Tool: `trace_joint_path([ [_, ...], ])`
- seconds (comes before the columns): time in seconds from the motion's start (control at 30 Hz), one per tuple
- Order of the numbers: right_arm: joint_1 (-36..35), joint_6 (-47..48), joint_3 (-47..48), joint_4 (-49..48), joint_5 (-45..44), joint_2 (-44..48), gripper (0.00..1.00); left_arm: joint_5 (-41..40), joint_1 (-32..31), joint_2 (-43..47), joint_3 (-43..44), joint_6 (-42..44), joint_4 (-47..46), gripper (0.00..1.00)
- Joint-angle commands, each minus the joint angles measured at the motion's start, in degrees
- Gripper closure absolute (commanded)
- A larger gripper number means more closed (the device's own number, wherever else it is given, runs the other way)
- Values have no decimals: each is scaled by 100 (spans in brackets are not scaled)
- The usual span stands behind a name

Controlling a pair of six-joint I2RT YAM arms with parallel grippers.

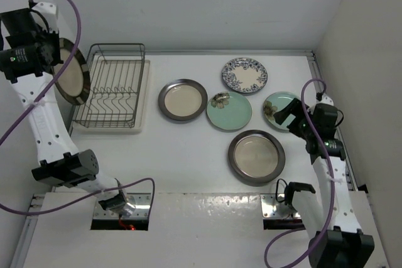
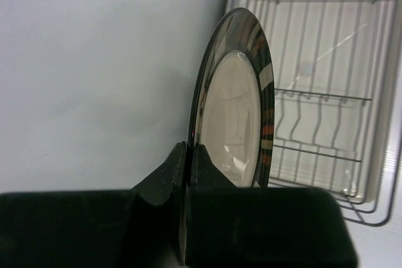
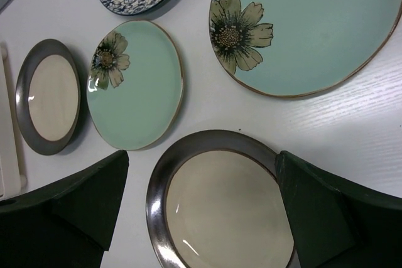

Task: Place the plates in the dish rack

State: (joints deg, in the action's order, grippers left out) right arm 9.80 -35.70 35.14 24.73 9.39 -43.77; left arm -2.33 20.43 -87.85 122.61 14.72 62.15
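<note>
Top external: left hand (image 1: 56, 59) clamped on the rim of striped-rim plate (image 1: 71, 80). The plate stands on edge, just left of dish rack (image 1: 113, 89). Right hand (image 1: 286, 116) spread wide, holding nothing, over right mint plate (image 1: 277, 105). Flat on counter (image 1: 188, 167): left mint plate (image 1: 229, 110), blue-and-white plate (image 1: 244, 75), far grey-rimmed plate (image 1: 182, 100), near grey-rimmed plate (image 1: 256, 156).

Top external: high at near edge, facing down on desk (image 1: 188, 161).
Left wrist: close, facing dish rack (image 2: 326, 111).
Right wrist: low over plates (image 3: 135, 83), shared with top.
</note>
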Motion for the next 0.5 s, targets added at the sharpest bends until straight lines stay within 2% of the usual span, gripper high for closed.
trace_joint_path([
  [0.0, -180, 125, -42, -706, -121, -315, 0, -92, 216, 418, 53, 380, -739, 100],
  [0.2, -418, 213, 72, -988, -104, -878, 0, 74, 339, 409, -246, 830, -933, 100],
  [0.33, -418, 415, 256, -909, -69, -993, 0, 662, 392, 479, -719, 971, -1204, 100],
  [0.47, -427, 696, 432, -646, -139, -985, 0, 768, 444, 612, -1203, 1234, -1556, 100],
])
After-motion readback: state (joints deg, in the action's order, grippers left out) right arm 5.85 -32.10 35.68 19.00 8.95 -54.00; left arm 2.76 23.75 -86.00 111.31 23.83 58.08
